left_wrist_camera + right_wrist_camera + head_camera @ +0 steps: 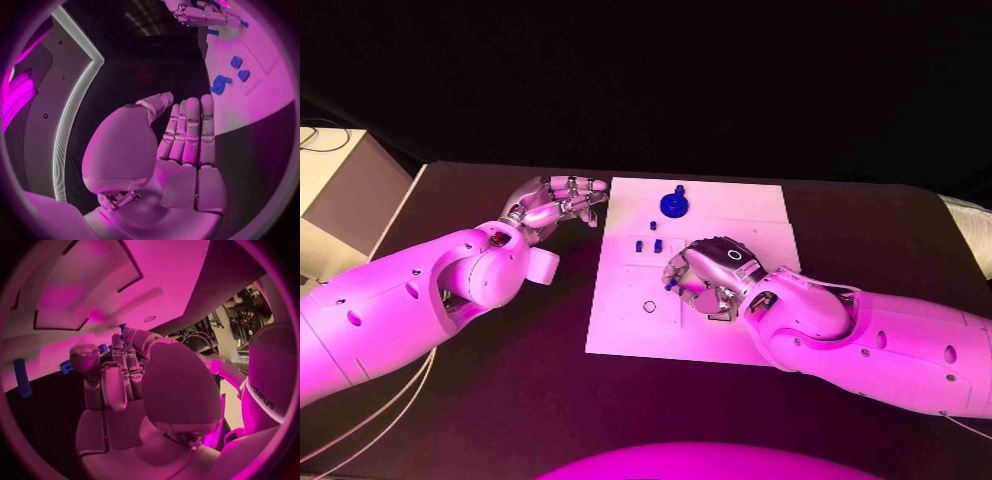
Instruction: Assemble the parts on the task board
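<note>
Part (674, 284) just beside right hand (711, 276) fingers (687, 283) — on board (625, 325).

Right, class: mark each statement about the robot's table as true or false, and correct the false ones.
1. The right hand is over the board. True.
2. The left hand rests on the middle of the board. False: it lies at the board's left edge, over the black table.
3. A round blue part sits near the board's far edge. True.
4. The left hand holds a blue part. False: the left wrist view shows its fingers straight, holding nothing.
5. The board is black. False: it is white.
</note>
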Robot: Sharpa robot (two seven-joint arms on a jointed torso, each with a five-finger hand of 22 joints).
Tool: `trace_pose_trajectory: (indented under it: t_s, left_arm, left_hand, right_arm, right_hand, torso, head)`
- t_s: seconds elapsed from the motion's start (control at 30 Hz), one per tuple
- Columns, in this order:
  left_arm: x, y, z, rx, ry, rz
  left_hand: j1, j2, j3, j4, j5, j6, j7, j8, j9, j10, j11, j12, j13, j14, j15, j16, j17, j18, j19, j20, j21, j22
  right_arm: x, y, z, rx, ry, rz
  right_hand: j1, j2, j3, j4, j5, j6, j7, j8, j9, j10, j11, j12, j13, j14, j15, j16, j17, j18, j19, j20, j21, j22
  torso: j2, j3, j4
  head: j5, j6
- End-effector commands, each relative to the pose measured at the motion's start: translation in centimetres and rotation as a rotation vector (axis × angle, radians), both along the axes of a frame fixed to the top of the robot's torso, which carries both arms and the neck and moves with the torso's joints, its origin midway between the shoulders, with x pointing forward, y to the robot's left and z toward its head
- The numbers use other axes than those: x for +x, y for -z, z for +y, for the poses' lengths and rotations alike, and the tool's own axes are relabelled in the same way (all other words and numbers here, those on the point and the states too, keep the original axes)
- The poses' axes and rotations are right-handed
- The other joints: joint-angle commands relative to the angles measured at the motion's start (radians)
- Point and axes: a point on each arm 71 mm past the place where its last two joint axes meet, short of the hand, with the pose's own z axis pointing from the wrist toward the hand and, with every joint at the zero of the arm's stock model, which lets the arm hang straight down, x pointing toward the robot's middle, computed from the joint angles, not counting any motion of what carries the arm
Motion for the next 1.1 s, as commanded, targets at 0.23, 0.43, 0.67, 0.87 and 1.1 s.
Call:
trace_pose_trajectory:
  t_s: [0.23,0.43,0.67,0.87,1.1]
  left_arm:
    - [-0.07,-0.02,-0.01,-0.008,0.009,0.002]
    - [-0.09,-0.02,-0.02,-0.008,0.009,0.003]
    - [-0.09,-0.01,0.05,-0.006,0.007,0.004]
    - [-0.07,-0.01,0.13,-0.004,0.002,0.004]
    - [-0.05,0.01,0.19,-0.003,-0.001,0.005]
  left_hand:
    - [0.002,0.002,-0.006,0.001,0.006,-0.007,0.001,0.006,-0.001,-0.008,0.001,0.007,-0.001,0.001,0.007,0.006,0.0,0.006,0.007,0.002,-0.005,-0.001]
    - [0.002,0.002,-0.006,0.001,0.006,-0.007,0.001,0.006,-0.001,-0.008,0.001,0.007,-0.001,0.001,0.007,0.006,0.0,0.006,0.007,0.002,-0.005,-0.001]
    - [0.003,0.002,-0.007,0.001,0.006,-0.008,0.001,0.007,-0.001,-0.01,0.001,0.007,-0.001,0.001,0.007,0.006,0.0,0.006,0.007,0.002,-0.006,-0.002]
    - [0.003,0.002,-0.007,0.001,0.006,-0.009,0.001,0.007,-0.001,-0.012,0.001,0.007,-0.001,0.001,0.007,0.006,0.0,0.006,0.008,0.002,-0.007,-0.002]
    - [0.003,0.004,-0.007,0.003,0.005,-0.011,0.002,0.006,-0.001,-0.013,0.002,0.008,-0.001,0.001,0.007,0.006,0.0,0.006,0.008,0.003,-0.007,-0.003]
  right_arm:
    - [0.07,0.48,0.29,-0.068,-0.004,0.008]
    - [0.07,0.67,0.52,-0.099,-0.008,0.009]
    - [-0.02,0.68,0.73,-0.093,-0.027,0.009]
    - [0.05,0.57,0.59,-0.069,-0.026,0.0]
    - [0.16,0.5,0.27,-0.057,-0.015,-0.008]
  right_hand:
    - [-0.001,0.014,0.004,-0.002,0.006,-0.006,0.002,0.004,0.003,0.057,-0.047,0.006,0.005,0.034,-0.006,0.004,-0.004,-0.006,-0.001,-0.002,0.0,-0.005]
    - [-0.004,0.014,0.003,-0.002,0.005,-0.006,0.002,0.005,0.004,0.056,-0.047,0.005,0.005,0.034,-0.006,0.005,-0.003,-0.006,-0.002,-0.002,-0.001,-0.005]
    - [-0.056,-0.034,-0.017,0.015,0.021,-0.053,0.015,-0.015,0.008,-0.018,-0.028,-0.001,-0.016,0.031,0.011,0.005,-0.011,-0.003,-0.02,0.01,-0.025,-0.029]
    - [-0.084,-0.081,-0.046,0.03,-0.001,-0.104,0.029,-0.047,0.006,-0.154,0.0,0.001,-0.027,0.024,0.034,0.001,-0.024,0.001,-0.025,0.034,-0.047,-0.043]
    - [-0.059,-0.071,-0.144,0.037,-0.003,-0.135,0.035,-0.076,0.001,-0.236,0.009,0.008,-0.026,0.01,0.042,-0.02,-0.069,0.012,-0.047,0.044,-0.108,-0.104]
  torso:
    - [0.001,-0.0006,-0.0001]
    - [0.0,-0.0005,-0.0001]
    - [0.0,-0.0011,-0.0001]
    - [-0.001,-0.0002,-0.0005]
    - [0.0,0.0004,0.0001]
  head:
    - [-0.001,-0.003]
    - [0.003,-0.006]
    - [0.004,-0.009]
    - [0.004,-0.008]
    - [0.001,-0.008]
